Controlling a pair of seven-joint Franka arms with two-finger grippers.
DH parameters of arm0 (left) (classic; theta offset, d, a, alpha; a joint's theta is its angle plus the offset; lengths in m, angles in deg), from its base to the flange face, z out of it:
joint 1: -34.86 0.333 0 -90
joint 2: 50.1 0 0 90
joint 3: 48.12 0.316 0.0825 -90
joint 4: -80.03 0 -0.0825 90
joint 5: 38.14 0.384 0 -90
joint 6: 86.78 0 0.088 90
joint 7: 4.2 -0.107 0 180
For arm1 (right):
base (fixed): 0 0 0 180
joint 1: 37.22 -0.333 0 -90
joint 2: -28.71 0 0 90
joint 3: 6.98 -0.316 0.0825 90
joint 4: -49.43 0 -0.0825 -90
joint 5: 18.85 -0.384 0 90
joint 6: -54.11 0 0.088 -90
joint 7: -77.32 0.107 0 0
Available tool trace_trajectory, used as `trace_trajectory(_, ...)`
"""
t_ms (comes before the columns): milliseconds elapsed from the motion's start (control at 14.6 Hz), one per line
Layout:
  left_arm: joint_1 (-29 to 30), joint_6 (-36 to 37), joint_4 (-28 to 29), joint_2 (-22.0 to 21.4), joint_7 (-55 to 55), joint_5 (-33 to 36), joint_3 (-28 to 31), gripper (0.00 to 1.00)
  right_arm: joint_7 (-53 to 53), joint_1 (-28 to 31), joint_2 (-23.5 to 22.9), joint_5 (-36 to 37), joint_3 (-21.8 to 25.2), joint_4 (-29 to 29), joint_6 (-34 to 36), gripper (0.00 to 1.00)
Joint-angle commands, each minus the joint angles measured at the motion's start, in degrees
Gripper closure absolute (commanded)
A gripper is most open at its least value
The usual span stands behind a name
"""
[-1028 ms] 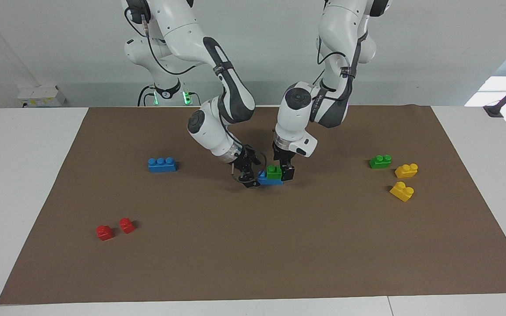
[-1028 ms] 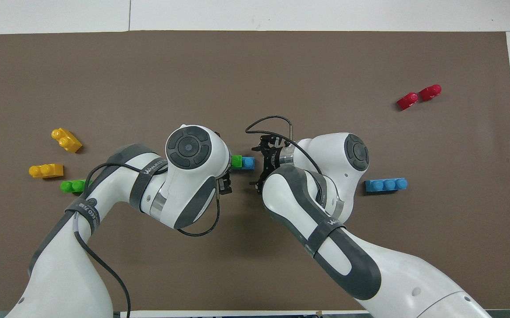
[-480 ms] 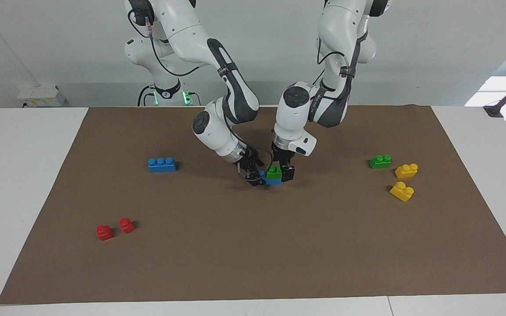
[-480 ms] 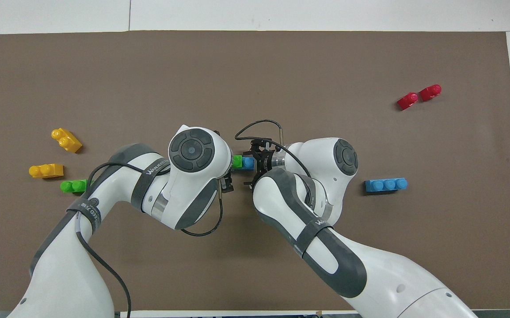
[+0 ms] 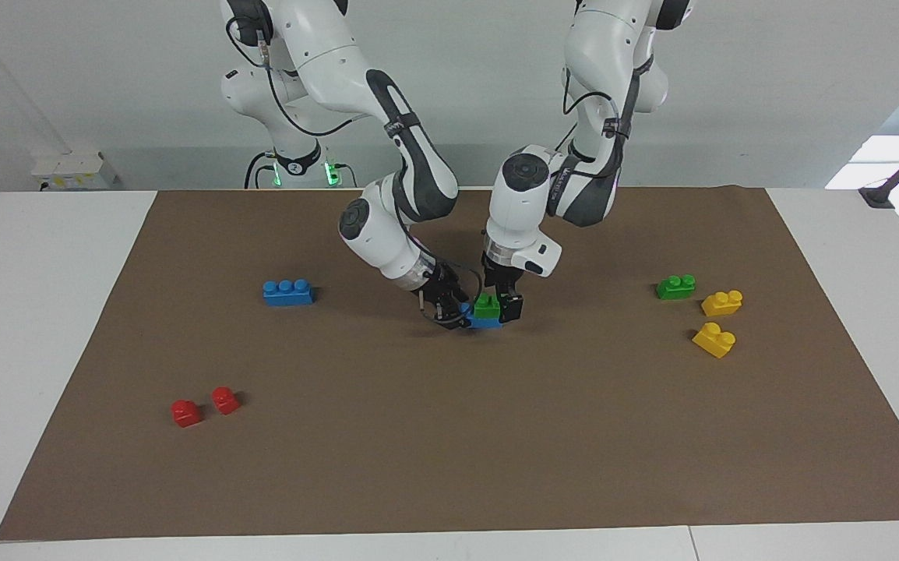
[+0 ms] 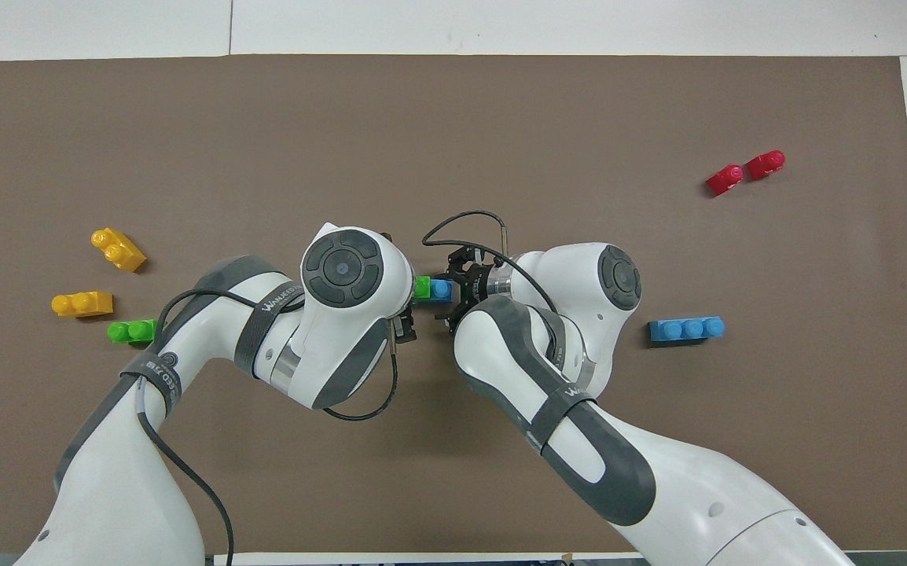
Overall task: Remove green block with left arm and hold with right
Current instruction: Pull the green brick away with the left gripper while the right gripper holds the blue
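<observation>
The left gripper [image 5: 498,306] hovers open beside the green block [image 5: 486,306], which sits atop a blue brick [image 5: 471,319]; the right gripper [image 5: 449,312] is closing on that brick's end.

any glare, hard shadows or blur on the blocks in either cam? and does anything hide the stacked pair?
Facing view: even light, soft short shadows under the red blocks and yellow blocks, no glare; green block on blue block sharp between the left gripper and right gripper. Overhead view: no blur, but the left arm covers most of the green block.
</observation>
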Motion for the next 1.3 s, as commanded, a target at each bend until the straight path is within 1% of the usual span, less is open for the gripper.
trace_trajectory(0, -1.0, -1.4, -0.3, 0.7, 3.0, 2.4, 0.7, 0.01, -2.2, 0.2, -0.8, -2.4, -0.1, -0.8, -0.8, 1.0)
trace_trajectory(206, -1.0, -1.6, -0.3, 1.0, 3.1, 2.9, 0.7, 0.01, -3.4, -0.1, -0.8, -2.4, -0.1, -0.7, -0.8, 1.0)
trace_trajectory(274, -1.0, -1.6, -0.3, 1.0, 3.1, 2.8, 0.7, 0.05, -5.6, -0.1, -0.7, -2.4, -0.1, -0.5, -0.8, 1.0)
trace_trajectory(343, -0.9, -1.6, -0.2, 1.0, 3.1, 2.9, 0.7, 0.16, -7.1, -0.2, -0.7, -2.4, -0.1, -0.3, -0.8, 1.0)
trace_trajectory(411, -0.9, -1.7, -0.2, 1.0, 3.2, 2.9, 0.7, 0.34, -6.8, 0.1, -0.7, -2.5, -0.2, -0.3, -0.7, 1.0)
trace_trajectory(480, -0.9, -1.7, -0.2, 1.0, 3.1, 2.9, 0.7, 0.64, -6.7, 0.2, -0.7, -3.1, -0.2, -0.3, -0.7, 1.0)
trace_trajectory(548, -0.8, -1.7, -0.2, 1.0, 2.9, 2.9, 0.7, 1.0, -6.6, 0.2, -0.7, -3.7, -0.2, -0.3, -0.8, 1.0)
trace_trajectory(960, -0.1, -1.6, -0.8, 0.1, 2.0, 2.9, 0.7, 1.0, -6.2, 0.4, -0.7, -3.9, -0.1, -0.3, -0.8, 1.0)
trace_trajectory(1028, 0.0, -1.1, -0.9, -0.5, 1.9, 2.9, 0.8, 1.0, -6.2, 0.3, -0.7, -3.9, -0.1, -0.3, -0.8, 1.0)
trace_trajectory(1097, 0.1, -0.3, -0.9, -2.0, 1.7, 2.9, 0.8, 1.0, -6.2, 0.3, -0.7, -3.9, -0.1, -0.2, -0.9, 1.0)
trace_trajectory(1234, 1.0, 3.5, -2.0, -4.1, 1.3, 2.9, 0.8, 1.0, -6.2, 0.3, -0.7, -3.9, -0.1, -0.1, -1.6, 1.0)
